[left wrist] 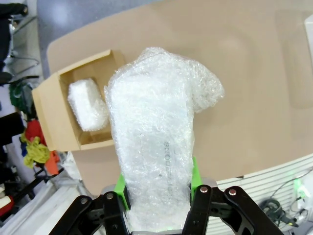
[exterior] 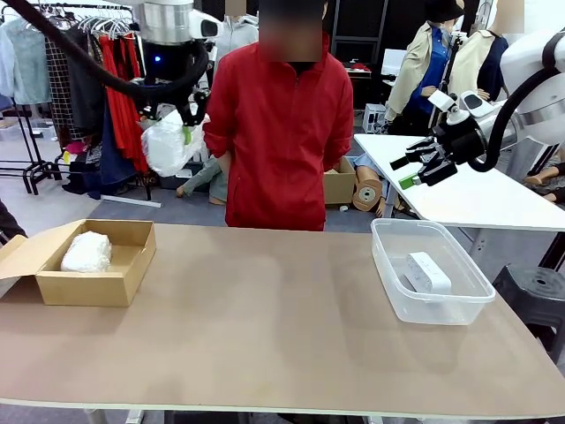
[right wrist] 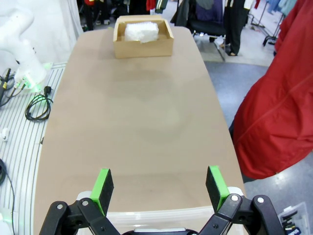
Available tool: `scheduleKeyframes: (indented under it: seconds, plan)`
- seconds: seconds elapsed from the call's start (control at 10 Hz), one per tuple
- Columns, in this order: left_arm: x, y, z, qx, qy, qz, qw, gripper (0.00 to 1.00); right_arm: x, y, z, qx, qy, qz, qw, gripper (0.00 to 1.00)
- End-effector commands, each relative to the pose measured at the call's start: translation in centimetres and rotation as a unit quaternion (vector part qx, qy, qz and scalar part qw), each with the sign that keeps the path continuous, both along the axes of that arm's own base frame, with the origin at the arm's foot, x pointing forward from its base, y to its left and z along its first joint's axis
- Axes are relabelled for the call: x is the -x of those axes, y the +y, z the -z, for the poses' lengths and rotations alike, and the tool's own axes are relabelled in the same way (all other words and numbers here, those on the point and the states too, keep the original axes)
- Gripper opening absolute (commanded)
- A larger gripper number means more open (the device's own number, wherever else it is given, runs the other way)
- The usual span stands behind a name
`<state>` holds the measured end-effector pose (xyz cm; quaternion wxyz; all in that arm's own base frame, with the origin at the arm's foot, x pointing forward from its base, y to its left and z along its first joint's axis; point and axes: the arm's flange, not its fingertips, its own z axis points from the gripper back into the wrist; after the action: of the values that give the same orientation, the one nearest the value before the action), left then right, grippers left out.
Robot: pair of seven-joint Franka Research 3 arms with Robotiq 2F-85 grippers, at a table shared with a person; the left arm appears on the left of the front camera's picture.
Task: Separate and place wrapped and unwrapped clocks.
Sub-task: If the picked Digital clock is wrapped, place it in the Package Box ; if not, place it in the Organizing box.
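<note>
1 wrapped clock — left gripper, aloft

Bright, even indoor light, soft faint shadows on the tabletop, whites near overexposed, wrist views bent at the edges, front view mildly soft

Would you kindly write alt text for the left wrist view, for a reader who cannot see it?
The left gripper grips a bubble-wrapped clock between its green pads, high above a tan table. Below it, an open cardboard box near the table's end holds a second wrapped clock.
</note>
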<state>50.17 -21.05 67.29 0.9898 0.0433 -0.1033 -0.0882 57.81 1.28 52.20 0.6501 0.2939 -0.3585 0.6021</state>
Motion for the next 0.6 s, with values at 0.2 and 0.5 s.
scheduleKeyframes:
  seconds: [0.2, 0.5]
  plan:
    - [-0.7, 5.0, 4.9, -0.021, -0.012, 0.016, 1.0, 0.0, 0.1, 0.0, -0.2, -0.001, -0.008, -0.001, 1.0, 1.0]
    - [-1.5, 6.6, 7.6, -0.003, 0.01, -0.008, 1.0, 0.0, 0.1, 0.0, -0.2, -0.001, -0.008, -0.001, 1.0, 1.0]
